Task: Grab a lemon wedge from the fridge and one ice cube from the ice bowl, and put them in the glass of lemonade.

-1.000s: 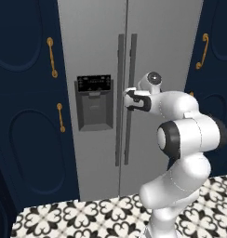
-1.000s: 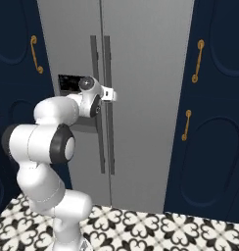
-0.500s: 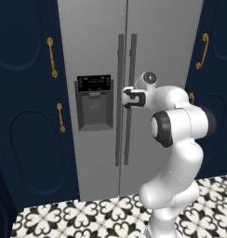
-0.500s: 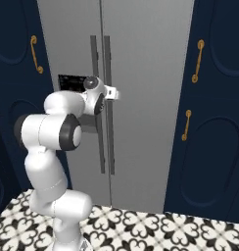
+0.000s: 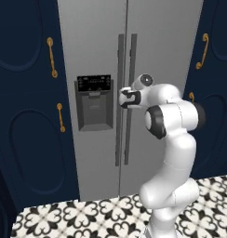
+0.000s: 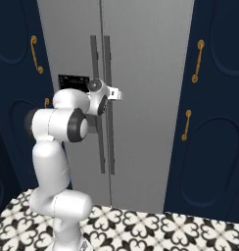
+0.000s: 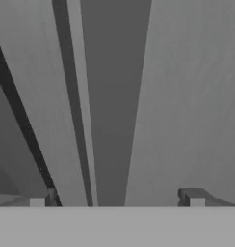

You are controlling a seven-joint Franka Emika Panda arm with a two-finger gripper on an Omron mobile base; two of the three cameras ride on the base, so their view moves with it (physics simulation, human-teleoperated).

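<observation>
While the arm is reaching forward at mid-frame, the gripper (image 5: pixel 123 98) is hovering with jaws spread wide — gripping nothing — right at the dark bar handles (image 5: pixel 126 100) of the closed grey fridge (image 5: pixel 157 42) filling the centre.

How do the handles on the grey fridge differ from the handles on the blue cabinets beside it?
The fridge handles are dark, long, straight bars; the cabinet handles are gold, short and slightly curved. The fridge handles stand as a close pair at the fridge middle seam; the cabinet handles sit one per panel, stacked. Both kinds run vertically.
</observation>
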